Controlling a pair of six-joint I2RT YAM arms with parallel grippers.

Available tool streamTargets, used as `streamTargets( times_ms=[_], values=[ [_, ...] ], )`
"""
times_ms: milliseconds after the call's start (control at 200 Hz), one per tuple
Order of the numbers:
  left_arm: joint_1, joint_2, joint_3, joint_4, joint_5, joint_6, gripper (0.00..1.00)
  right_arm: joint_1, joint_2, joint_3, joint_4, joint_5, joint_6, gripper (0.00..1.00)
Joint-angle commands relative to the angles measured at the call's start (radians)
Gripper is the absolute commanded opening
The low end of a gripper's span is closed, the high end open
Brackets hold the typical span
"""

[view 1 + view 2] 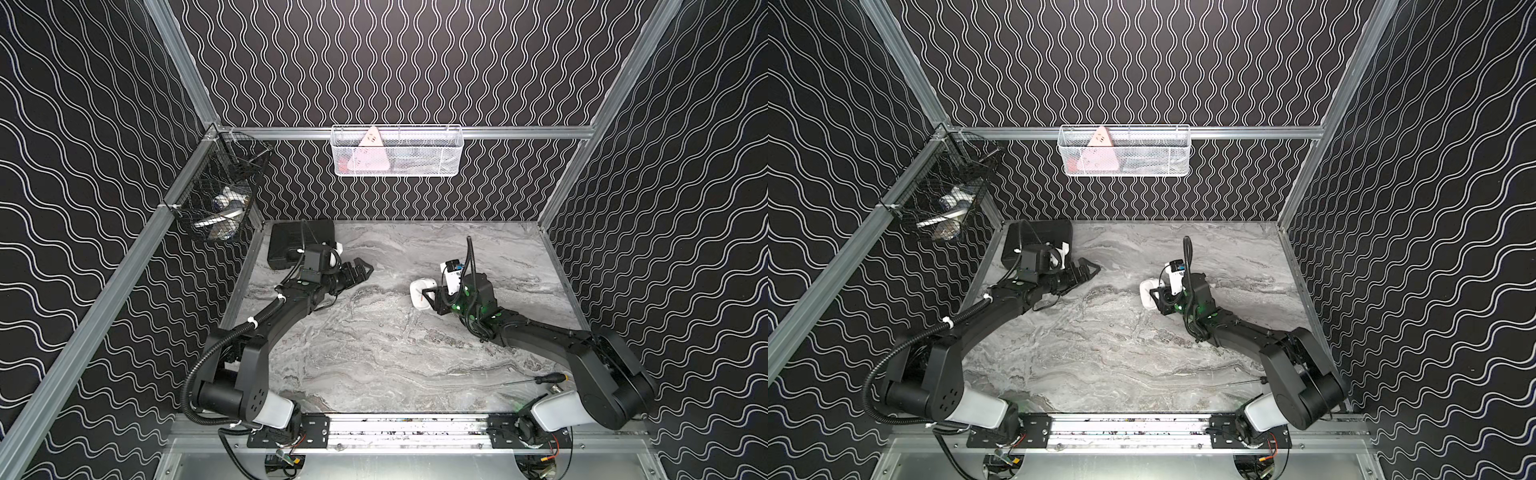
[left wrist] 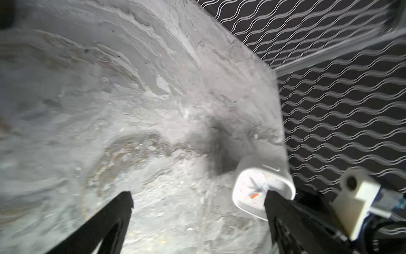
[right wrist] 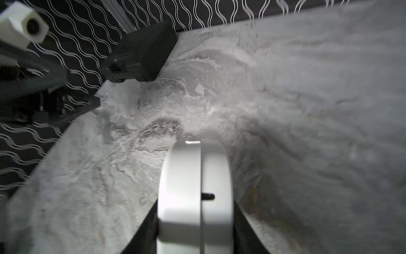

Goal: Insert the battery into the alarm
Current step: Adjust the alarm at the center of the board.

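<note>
This is a robotics lab test cell rather than a lived-in room. Black wall panels printed with white wavy lines (image 1: 415, 62) form a boxed enclosure framed in bare aluminium extrusion bars (image 1: 519, 132). A black jointed left robot arm (image 1: 282, 307) and a matching right robot arm (image 1: 540, 332) are bolted to a metal mounting rail (image 1: 407, 428) at the front edge of a grey marble-patterned tabletop (image 1: 395, 353). A white wire-mesh basket (image 1: 436, 162) and a black wire-mesh basket (image 1: 195, 195) hang from the frame.

Alarm (image 3: 193, 187) showing smooth glossy white plastic w/ highlight; tabletop (image 1: 374, 353) looking matt grey marble-pattern; basket (image 1: 415, 166) appearing white-coated wire mesh; case (image 1: 286, 245) looking matt blk plastic.
</note>
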Motion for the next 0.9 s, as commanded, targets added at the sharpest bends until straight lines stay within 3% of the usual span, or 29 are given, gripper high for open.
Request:
streamTargets(
  times_ms=[0, 105, 285, 465, 580, 731, 896],
  values=[
    [-0.009, -0.039, -0.022, -0.068, -0.095, 0.235, 0.99, -0.02, 0.049, -0.023, 0.184, -0.192, 0.406, 0.28],
    [-0.016, -0.06, -0.044, -0.047, -0.112, 0.26, 0.99, -0.029, 0.126, -0.037, 0.28, -0.243, 0.56, 0.28],
    [-0.037, -0.068, -0.05, -0.047, -0.126, 0.282, 0.99, -0.04, 0.269, -0.043, 0.378, -0.285, 0.689, 0.28],
    [-0.042, -0.078, -0.072, -0.033, -0.131, 0.272, 0.99, -0.042, 0.305, -0.05, 0.337, -0.272, 0.698, 0.33],
    [-0.044, -0.08, -0.067, -0.051, -0.146, 0.282, 0.99, -0.042, 0.261, -0.026, 0.19, -0.239, 0.605, 0.48],
    [-0.044, -0.079, -0.061, -0.065, -0.161, 0.282, 0.99, -0.083, 0.218, -0.015, 0.064, -0.204, 0.533, 0.77],
    [-0.044, -0.086, -0.071, -0.053, -0.196, 0.25, 0.99, -0.094, 0.186, -0.022, 0.008, -0.205, 0.501, 0.92]
  ],
)
